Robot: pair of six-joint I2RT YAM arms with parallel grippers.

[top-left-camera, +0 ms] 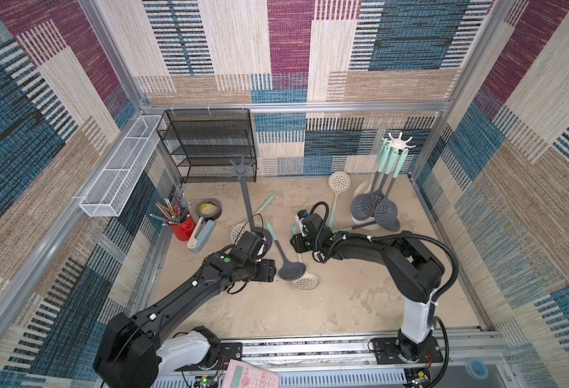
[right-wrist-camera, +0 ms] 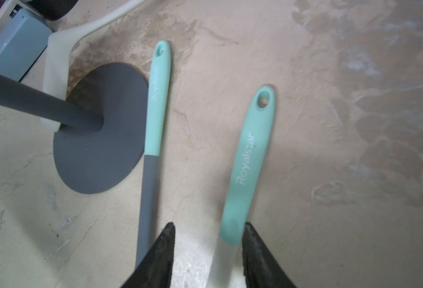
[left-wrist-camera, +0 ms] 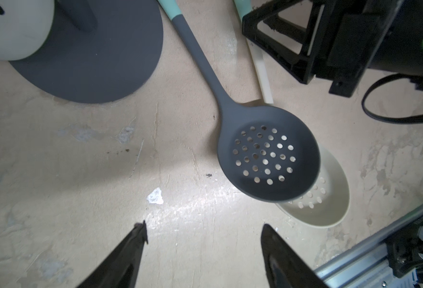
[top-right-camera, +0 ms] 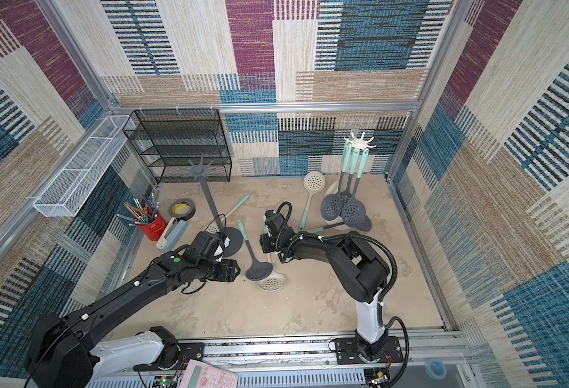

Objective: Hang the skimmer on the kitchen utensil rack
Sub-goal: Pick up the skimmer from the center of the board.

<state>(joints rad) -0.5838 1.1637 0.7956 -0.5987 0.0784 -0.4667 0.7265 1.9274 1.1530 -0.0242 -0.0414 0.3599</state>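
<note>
On the bench (top-left-camera: 343,302) mid-scene, two skimmers overlap between the arms.
The left pincer (left-wrist-camera: 204,225) hangs released over bare surface, its tips hidden in both top views. Beside the grey rack (top-left-camera: 247,201), the grey skimmer (left-wrist-camera: 267,154) covers half the bowl of the cream skimmer (left-wrist-camera: 327,202). The right pincer (right-wrist-camera: 209,225) straddles the cream one's mint handle, not clenched. "Royalstar" reads on both handles.
</note>
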